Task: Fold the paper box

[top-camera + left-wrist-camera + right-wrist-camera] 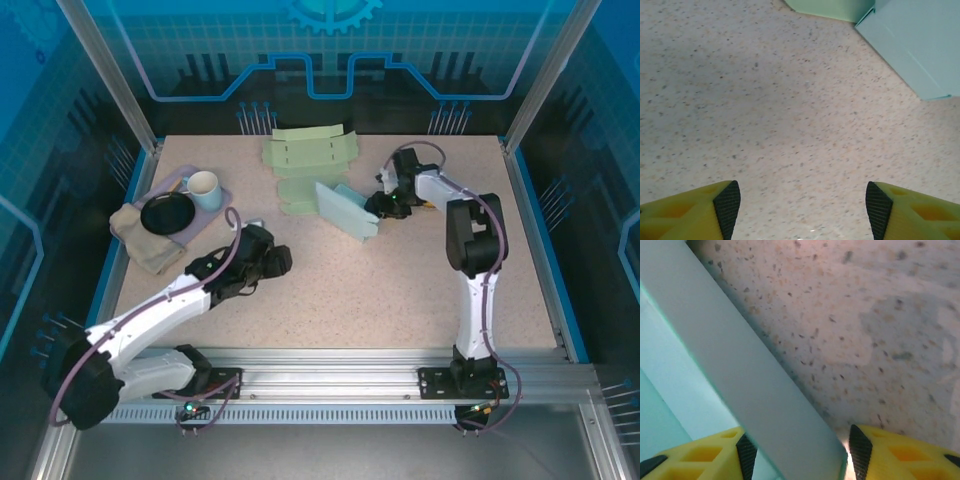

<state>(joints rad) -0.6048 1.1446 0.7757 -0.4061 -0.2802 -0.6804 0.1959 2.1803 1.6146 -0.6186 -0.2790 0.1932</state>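
Seen from above, a speckled beige worktop (400,290) carries your two arms along its near edge. The paper box (345,212), mint green and partly folded with one panel standing up, sits toward the far middle. Just behind it, flat green cut-out sheets (310,150) lie near the back edge.

Your right claw (385,207) is at the box's right end. In the right wrist view its fingers (746,455) stand about half apart astride a wall of the box (740,365). The wall lies against the left pad, but you cannot tell whether the claw (803,452) is pinching it.

Your left claw (272,260) is near the box, to its front left, and apart from it. In the left wrist view the claw (802,205) is spread wide over bare worktop and holds nothing, and a corner of the box (920,45) shows at the upper right.

At the far left, a purple tray (222,205) holds a black dish (167,213) and a pale blue mug (203,190), with a beige cloth (140,240) beside it.
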